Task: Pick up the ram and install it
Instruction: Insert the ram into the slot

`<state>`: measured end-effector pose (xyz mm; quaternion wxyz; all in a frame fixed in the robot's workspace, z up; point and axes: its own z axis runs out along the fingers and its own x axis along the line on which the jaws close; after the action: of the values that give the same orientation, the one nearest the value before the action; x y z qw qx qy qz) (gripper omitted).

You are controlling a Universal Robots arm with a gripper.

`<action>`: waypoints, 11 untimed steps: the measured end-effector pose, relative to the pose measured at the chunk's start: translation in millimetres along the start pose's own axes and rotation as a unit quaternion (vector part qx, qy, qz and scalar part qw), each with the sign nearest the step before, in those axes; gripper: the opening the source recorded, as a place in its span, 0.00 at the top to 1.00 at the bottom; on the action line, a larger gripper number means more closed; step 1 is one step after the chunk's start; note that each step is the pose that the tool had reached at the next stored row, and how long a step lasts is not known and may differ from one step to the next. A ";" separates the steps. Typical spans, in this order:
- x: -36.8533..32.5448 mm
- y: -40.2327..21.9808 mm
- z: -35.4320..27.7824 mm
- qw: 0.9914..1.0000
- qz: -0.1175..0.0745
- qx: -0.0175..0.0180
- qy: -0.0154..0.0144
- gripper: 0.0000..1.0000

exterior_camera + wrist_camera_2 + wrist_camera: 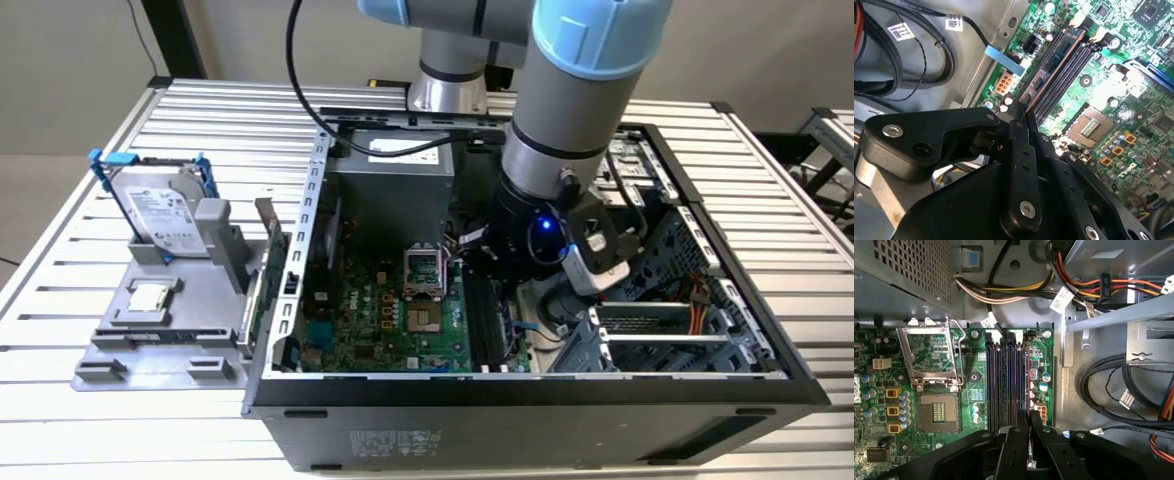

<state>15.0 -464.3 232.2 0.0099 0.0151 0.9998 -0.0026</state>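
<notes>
Ram (1056,60) sits edge-on in the motherboard's outermost black slot, the one nearest the board edge and the white power connector; in the second wrist view it reads as a thin brownish strip with dark chips running along that slot, and in the first wrist view (1027,375) it appears as a narrow reddish line beside the 3 dark slots next to it. The near end of the stick passes between the 2 black fingers of the tool (1029,427), which stand close together with the stick's edge between them, so the tool is clamped on the ram, or at least pinching its near end. In the second wrist view the tool (1021,117) meets the slot at the same near end.

Around the slots lies the green motherboard (974,390), with the open CPU socket (939,412) and its raised metal lever frame to one side. Bundled cables (1004,292) in yellow, black and orange run above the board by the power supply.

In the exterior view the arm (574,150) reaches down into the open computer case (534,400), which rests on the slatted metal bench (80,430). Towards the exterior view's left, a grey fixture (160,330) holds a silver hard drive (163,212) with blue brackets and a small square chip (150,296).
</notes>
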 end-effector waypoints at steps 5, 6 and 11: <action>2.4 -0.1 3.1 1.000 0.009 0.000 0.000 1.00; 2.4 -0.1 4.8 1.000 0.009 0.000 0.000 1.00; 2.2 0.0 11.3 1.000 0.009 0.000 0.001 1.00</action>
<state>13.0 -464.3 220.9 0.0095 0.0239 0.9997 -0.0028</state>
